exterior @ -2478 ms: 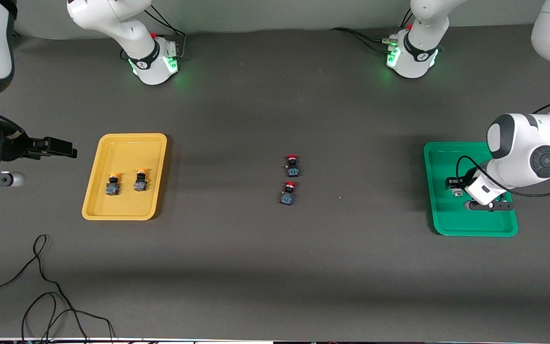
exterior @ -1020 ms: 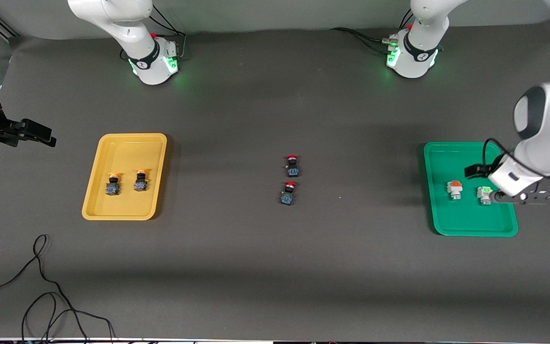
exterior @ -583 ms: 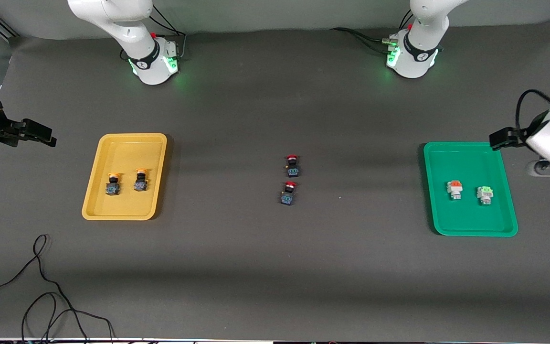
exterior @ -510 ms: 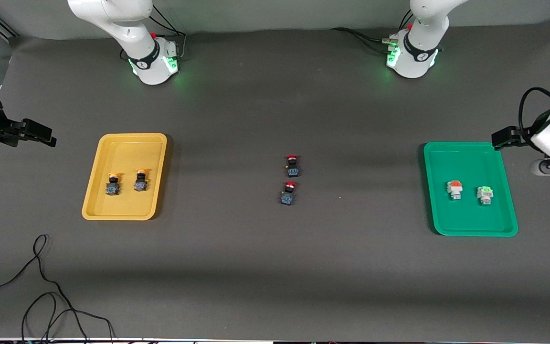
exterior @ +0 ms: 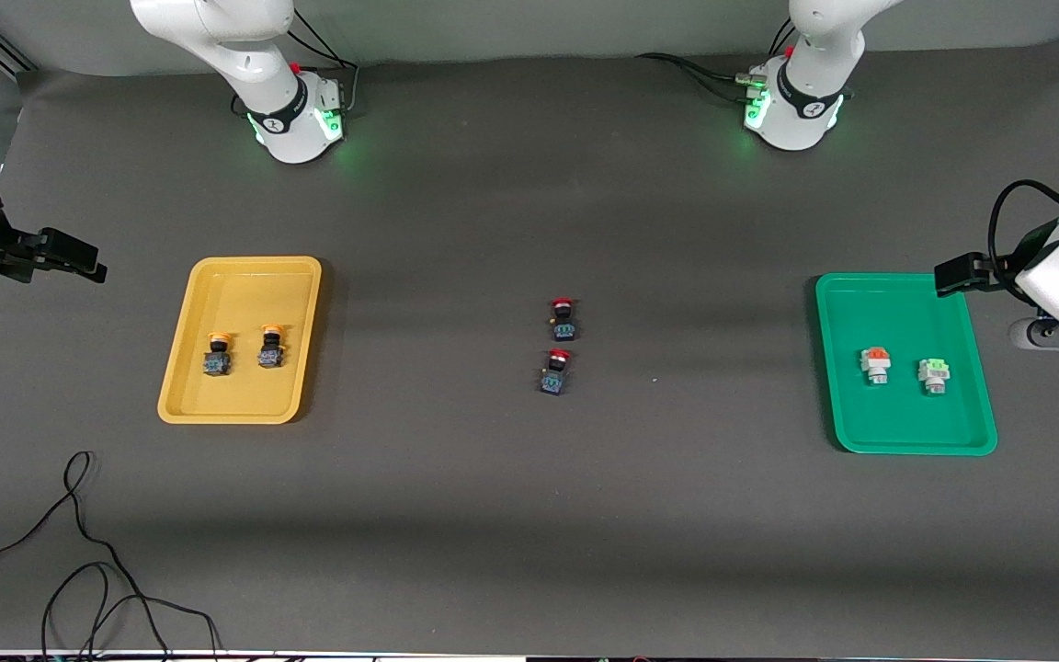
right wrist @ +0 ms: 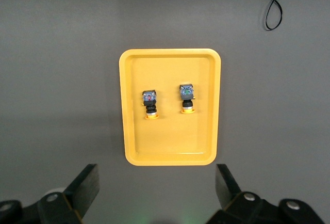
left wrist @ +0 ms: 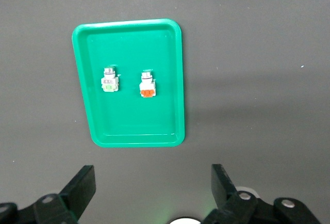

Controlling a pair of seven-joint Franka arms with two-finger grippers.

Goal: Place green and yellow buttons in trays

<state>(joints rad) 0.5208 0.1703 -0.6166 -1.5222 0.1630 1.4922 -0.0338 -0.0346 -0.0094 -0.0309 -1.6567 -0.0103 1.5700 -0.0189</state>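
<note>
Over the surface (exterior: 529,515) just past the green tray (exterior: 897,434) at the left arm's end, the left gripper (left wrist: 152,185) hangs with its fingers spread wide and nothing between them. In that tray lie the green button (exterior: 933,374) and, beside it, an orange-capped white button (exterior: 875,364). The right gripper (right wrist: 157,185), also spread and bare, hangs off the yellow tray (exterior: 180,386), which holds both yellow buttons (exterior: 218,354) side by side. Two red buttons (exterior: 563,318) sit mid-surface, well apart from the green tray.
</note>
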